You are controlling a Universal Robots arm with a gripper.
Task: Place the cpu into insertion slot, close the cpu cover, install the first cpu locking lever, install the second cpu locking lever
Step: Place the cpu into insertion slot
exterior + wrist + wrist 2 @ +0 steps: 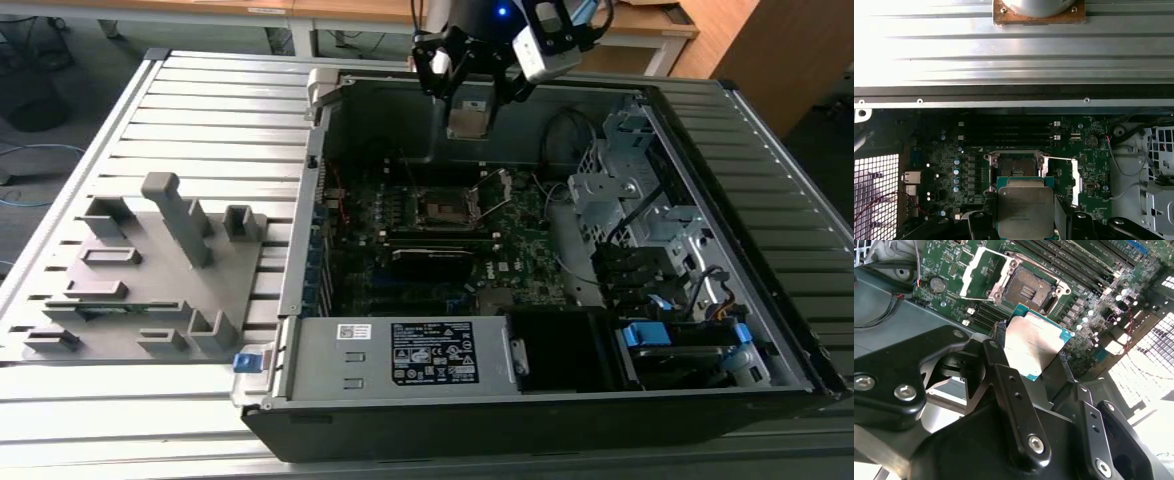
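Two black fingers (1004, 385) form the jaws, and they are clamped on the cpu (1036, 347) by opposite edges, with its dull metal top showing in both wrist views (1025, 207). In the exterior view the cpu (467, 118) hangs in the air over the far wall of the computer case (320, 200). That puts it at about twelve o'clock from the insertion slot (445, 207) and well apart from it. The insertion slot (1030, 288) sits near the middle of the green motherboard (400, 270), its dark centre bare and nothing seated in it. The cpu cover (966, 272) is swung open beside the slot, so the opening is free, and in the first wrist view it shows as a bright strip (1074, 182) just beside the slot (1016, 165). Long black memory sticks (1004, 130) lie near the slot. At about nine o'clock from the case a grey fixture tray (134, 280) rests on the slatted metal desk (200, 120). By my reading the first step, placing the chip, is in hand, and no later step has begun. Seating it would call for the chip to be level, square to the silvery rim and centred over the dark field. It would also need a light touch, since a skewed or forced landing could harm the contacts.
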